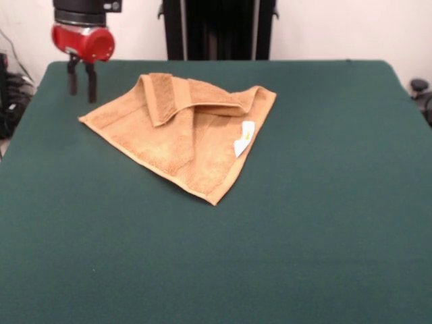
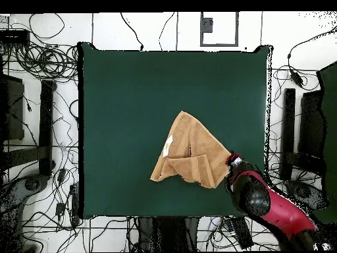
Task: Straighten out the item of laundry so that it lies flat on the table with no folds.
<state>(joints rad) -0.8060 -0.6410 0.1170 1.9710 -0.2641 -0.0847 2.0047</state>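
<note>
The item of laundry [image 1: 182,138], a tan-orange towel, lies rumpled on the far-left part of the green table [image 1: 310,202]. Its far edge is folded over onto itself in a band, and a white tag [image 1: 244,138] shows near its right side. My gripper [image 1: 81,94] hangs just beyond the towel's left corner, open, with nothing between its black fingers. From overhead, the towel [image 2: 189,150] forms a rough triangle. The red gripper [image 2: 232,165] hangs at the towel's lower-right corner, above the table [image 2: 131,99].
Cables [image 2: 46,62] and black equipment [image 2: 47,125] surround the table on the floor in the overhead view. The table's left edge [image 1: 27,101] lies close to the gripper.
</note>
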